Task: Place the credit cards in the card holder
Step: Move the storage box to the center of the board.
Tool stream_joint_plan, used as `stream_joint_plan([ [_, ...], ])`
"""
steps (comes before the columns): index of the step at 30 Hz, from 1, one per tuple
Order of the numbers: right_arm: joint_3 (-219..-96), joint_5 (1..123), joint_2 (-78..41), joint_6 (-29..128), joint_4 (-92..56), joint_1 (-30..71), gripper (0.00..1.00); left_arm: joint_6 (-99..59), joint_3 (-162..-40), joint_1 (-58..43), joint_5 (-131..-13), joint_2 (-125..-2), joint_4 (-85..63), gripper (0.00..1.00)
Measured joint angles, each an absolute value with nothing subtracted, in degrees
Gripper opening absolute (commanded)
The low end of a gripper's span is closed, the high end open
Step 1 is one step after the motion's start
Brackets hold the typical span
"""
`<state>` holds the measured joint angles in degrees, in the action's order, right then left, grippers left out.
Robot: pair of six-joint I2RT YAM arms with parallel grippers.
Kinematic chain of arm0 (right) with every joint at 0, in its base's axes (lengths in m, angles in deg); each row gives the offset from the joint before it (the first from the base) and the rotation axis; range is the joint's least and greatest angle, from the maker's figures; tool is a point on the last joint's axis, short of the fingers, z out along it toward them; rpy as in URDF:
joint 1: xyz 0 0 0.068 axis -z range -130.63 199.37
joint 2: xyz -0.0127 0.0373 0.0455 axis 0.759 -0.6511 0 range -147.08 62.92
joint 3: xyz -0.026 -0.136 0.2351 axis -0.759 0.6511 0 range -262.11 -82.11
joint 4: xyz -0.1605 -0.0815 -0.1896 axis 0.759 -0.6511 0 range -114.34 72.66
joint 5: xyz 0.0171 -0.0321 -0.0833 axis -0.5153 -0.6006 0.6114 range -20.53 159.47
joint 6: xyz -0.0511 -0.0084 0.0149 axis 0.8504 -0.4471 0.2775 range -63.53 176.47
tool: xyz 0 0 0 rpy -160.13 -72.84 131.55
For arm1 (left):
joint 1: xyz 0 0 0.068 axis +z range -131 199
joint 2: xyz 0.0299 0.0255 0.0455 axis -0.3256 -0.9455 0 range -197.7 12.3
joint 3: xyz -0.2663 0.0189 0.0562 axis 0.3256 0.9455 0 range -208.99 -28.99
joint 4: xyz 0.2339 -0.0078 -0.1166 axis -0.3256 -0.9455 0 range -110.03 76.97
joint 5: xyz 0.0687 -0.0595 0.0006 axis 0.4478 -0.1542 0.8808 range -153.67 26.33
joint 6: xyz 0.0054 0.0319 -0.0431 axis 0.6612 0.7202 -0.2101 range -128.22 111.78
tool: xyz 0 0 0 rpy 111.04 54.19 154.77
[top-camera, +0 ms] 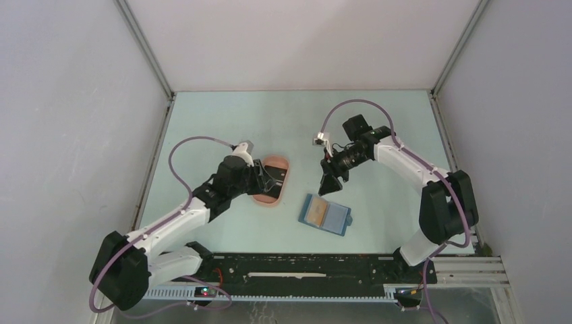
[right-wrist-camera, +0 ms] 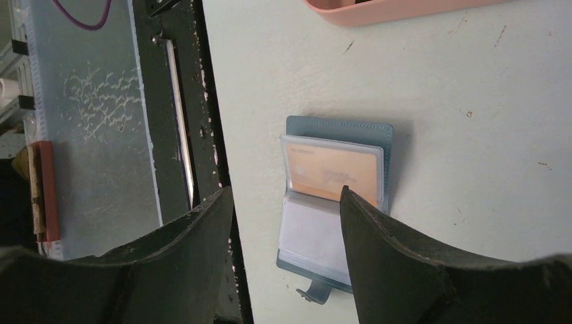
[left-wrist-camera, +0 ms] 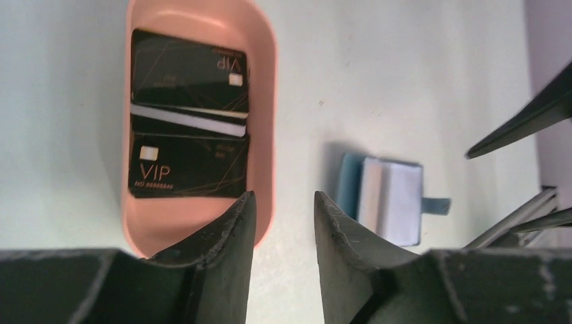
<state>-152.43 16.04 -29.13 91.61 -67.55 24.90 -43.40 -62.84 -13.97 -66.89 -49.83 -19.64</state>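
With the fingers (left-wrist-camera: 229, 229) of the left gripper (left-wrist-camera: 283, 202) and right gripper (right-wrist-camera: 287, 199) apart and empty, the closest black credit card (left-wrist-camera: 185, 169) is to be pinched by one edge.

Soft, even overhead light fills the enclosure, leaving the pale table (top-camera: 222, 121) bright and free of glare. A faint, soft-edged shadow hugs the card holder (top-camera: 326, 214). In the wrist views the left gripper (left-wrist-camera: 283, 229) and right gripper (right-wrist-camera: 287, 223) loom dark and slightly blurred in the foreground, while gold lettering on the credit cards (left-wrist-camera: 187, 165) stays legible; the holder's clear sleeves carry a mild sheen.
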Motion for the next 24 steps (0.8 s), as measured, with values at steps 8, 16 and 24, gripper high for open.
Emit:
stream_joint_plan([
  [8,-162.7,18.3,-38.4,80.2,-60.2,24.2,0.67,-50.1,-59.3,-13.4,-65.7,-46.4,-10.4,0.53],
  [16,-197.7,27.4,-62.0,72.6,-61.2,19.9,0.76,-51.4,-53.2,-11.1,-61.8,-32.8,-10.7,0.94],
  [24,-208.3,36.7,-71.1,74.0,-66.5,14.8,0.72,-52.3,-47.3,-8.8,-59.8,-22.0,-11.0,0.98],
])
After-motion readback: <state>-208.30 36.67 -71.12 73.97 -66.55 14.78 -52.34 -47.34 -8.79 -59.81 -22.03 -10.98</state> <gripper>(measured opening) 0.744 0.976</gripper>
